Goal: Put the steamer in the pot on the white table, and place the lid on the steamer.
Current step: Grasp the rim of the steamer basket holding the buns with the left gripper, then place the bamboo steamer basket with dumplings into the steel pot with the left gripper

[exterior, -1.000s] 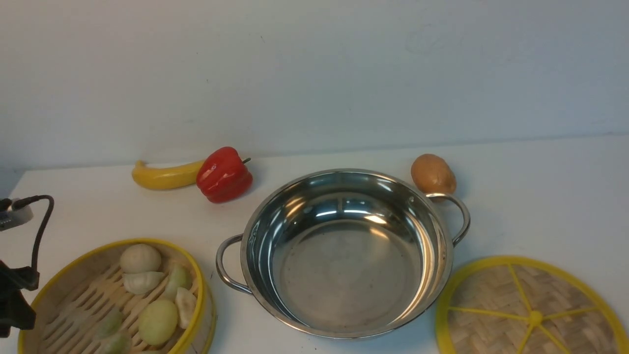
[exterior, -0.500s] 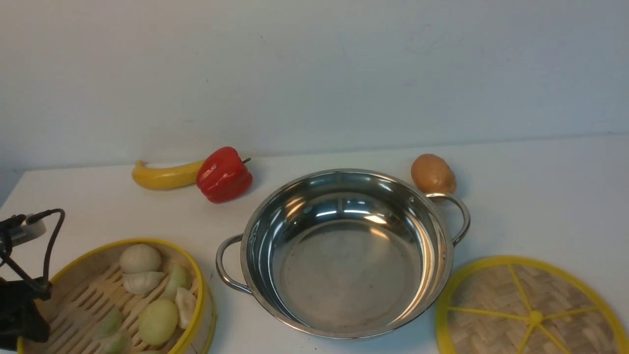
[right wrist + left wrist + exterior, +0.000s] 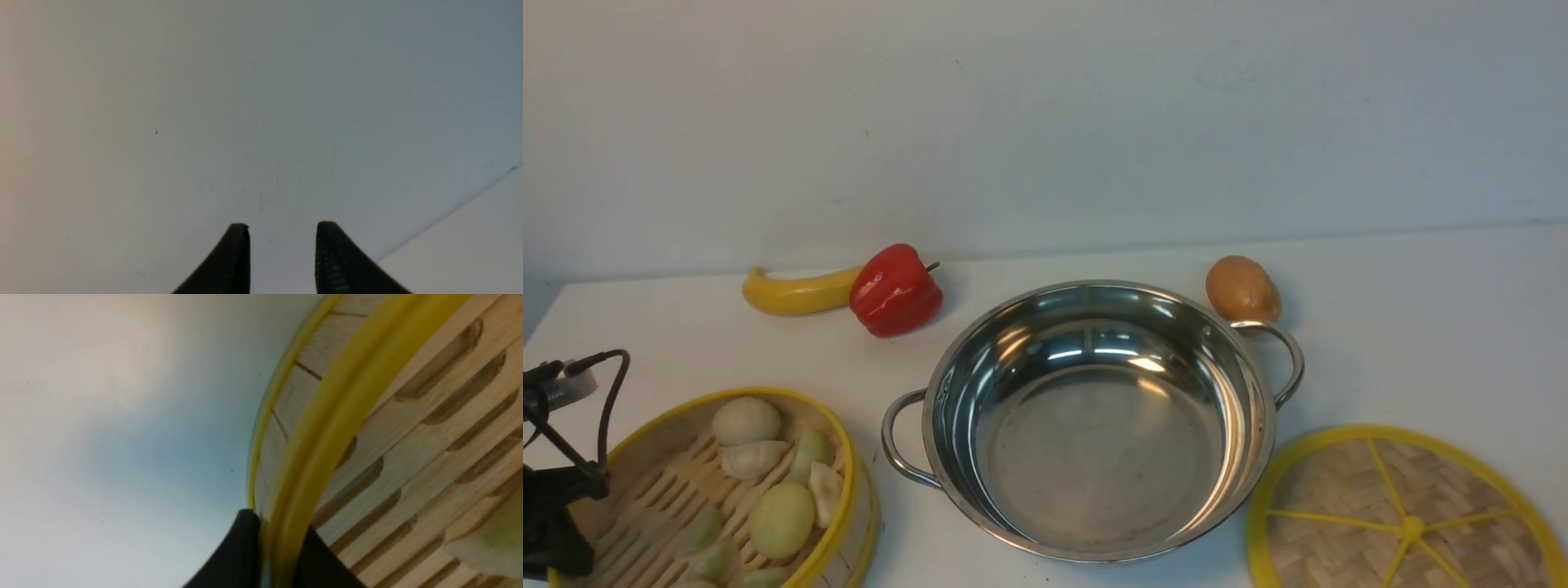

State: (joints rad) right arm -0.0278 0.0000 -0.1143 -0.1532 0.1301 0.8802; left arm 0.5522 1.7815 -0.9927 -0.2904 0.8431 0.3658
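We see a white table (image 3: 1421, 327) reaching back to a pale wall. At its centre stands the pot (image 3: 1094, 457), shiny steel and empty, one wire handle to the left and one to the right. The lid (image 3: 1405, 523) lies flat on the table just right of the pot, cut off by the near edge of the front view. The steamer (image 3: 654, 506) sits at the near left, beside the pot and outside it, with pale dumplings (image 3: 780, 518) on its slats.

The left gripper (image 3: 277, 522) is clamped on the steamer's yellow rim, one finger on the outside and one on the inside. The right gripper (image 3: 282, 224) has its jaws apart over a bare surface, holding nothing.

At the back left lie a banana (image 3: 792, 296) and a red pepper (image 3: 894, 290), touching. A potato (image 3: 1241, 290) sits just behind the pot's right handle.
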